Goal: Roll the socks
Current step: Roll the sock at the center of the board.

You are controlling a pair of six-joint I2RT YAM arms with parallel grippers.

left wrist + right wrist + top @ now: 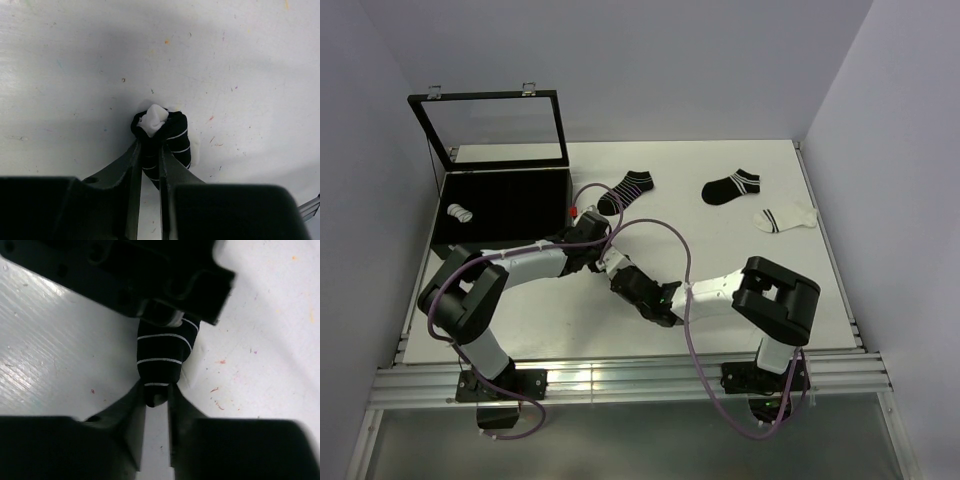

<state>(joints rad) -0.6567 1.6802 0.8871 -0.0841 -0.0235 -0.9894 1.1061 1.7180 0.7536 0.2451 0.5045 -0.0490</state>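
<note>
Left arm (480,300): chunky black joints, white shells on the links.
Right arm (775,295): same black-and-white build.
Cables (684,262): mauve, looping loosely, one along each arm.
Bases (500,385): black blocks.
Left gripper (149,145): two dark tapered fingers on a black block.
Right gripper (156,390): matching dark fingers, black housing.

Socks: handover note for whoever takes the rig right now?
Left gripper: shut on the black striped bundle, white showing at its end.
Right gripper: shut on the bundle's other tip.
Done: one white roll in the black box.
To do: finish and box this bundle; then roll the two black socks and the white sock lying flat at the far side.
</note>
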